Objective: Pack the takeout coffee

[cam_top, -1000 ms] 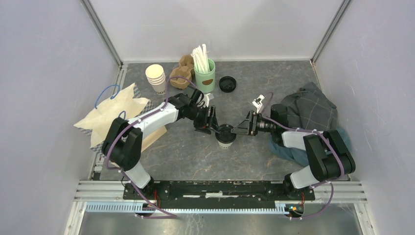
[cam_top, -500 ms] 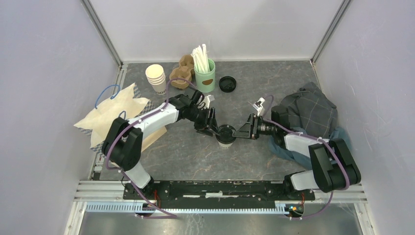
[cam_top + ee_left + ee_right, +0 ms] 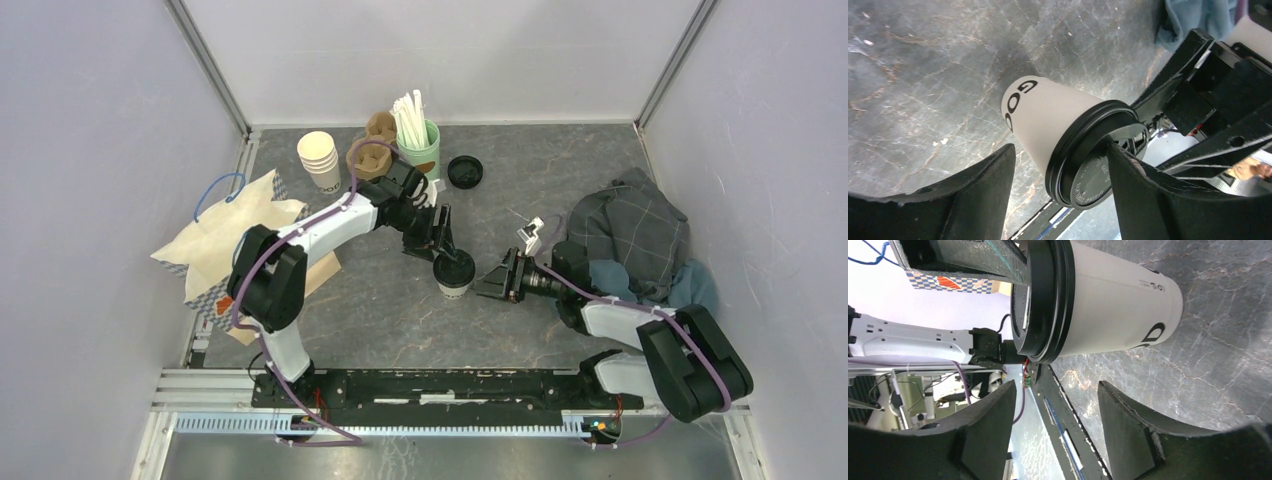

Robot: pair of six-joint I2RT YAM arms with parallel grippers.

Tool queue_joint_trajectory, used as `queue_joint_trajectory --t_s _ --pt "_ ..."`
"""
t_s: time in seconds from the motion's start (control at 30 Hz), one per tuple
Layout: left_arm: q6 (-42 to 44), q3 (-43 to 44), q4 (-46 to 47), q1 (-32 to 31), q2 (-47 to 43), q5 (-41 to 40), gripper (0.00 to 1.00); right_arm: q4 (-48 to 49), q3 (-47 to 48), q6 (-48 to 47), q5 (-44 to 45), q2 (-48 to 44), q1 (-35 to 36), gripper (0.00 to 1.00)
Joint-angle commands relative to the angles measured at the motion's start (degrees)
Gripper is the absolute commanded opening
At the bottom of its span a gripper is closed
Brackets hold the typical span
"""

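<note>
The takeout coffee [image 3: 455, 273], a white paper cup with dark print and a black lid, stands upright mid-table. My left gripper [image 3: 441, 247] is just behind it, open. In the left wrist view [image 3: 1060, 150] the cup [image 3: 1048, 112] lies between the fingers; one finger [image 3: 1128, 170] touches the lid's top and the other stands apart from the cup's side. My right gripper [image 3: 493, 281] is open and empty just right of the cup. In the right wrist view [image 3: 1056, 385] the cup [image 3: 1118, 295] is ahead of the fingertips, not between them.
A stack of lidless white cups [image 3: 320, 158], a brown cup carrier [image 3: 370, 150], a green holder of white sticks [image 3: 420, 150] and a loose black lid [image 3: 465, 171] stand at the back. A paper bag [image 3: 235, 235] lies left. A cloth pile [image 3: 635, 235] lies right.
The left gripper has shifted a little, still just behind the cup, one finger on the lid. The right gripper has moved toward the front beside the cup. The cup shifted slightly left.
</note>
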Motion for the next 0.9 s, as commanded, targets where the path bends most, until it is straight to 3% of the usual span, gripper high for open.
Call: queue_joint_trajectory --t_s 0.0,0.17,0.37,0.47,0.6,0.87 --pt "4.8 2.5 -3.2 0.1 -1.2 -4.5 0.78 -11.0 4.9 -7.6 1.1 -2.1 -1.3 0.72" --pt "4.2 -0.2 -4.5 0.5 -6.3 -4.5 0.90 -17.1 11.7 -14.9 -4.7 2.6 -3.5 0.79" --pt "0.4 -5.9 -0.9 3.5 -11.5 -0.8 0.91 -16.8 16.2 -16.4 -7.5 7.1 -3.0 0.83" --pt "-1.2 -9.0 2.0 5.4 -12.1 2.2 0.84 -15.9 16.8 -16.0 -7.4 8.1 -2.0 0.83" --pt "-2.7 -11.5 5.2 5.8 -11.2 4.6 0.67 -14.2 16.3 -15.0 -7.5 8.5 -1.1 0.82" --pt "-2.9 -12.4 6.9 5.8 -9.9 5.7 0.69 -10.2 14.1 -13.5 -7.7 10.1 -1.0 0.76"
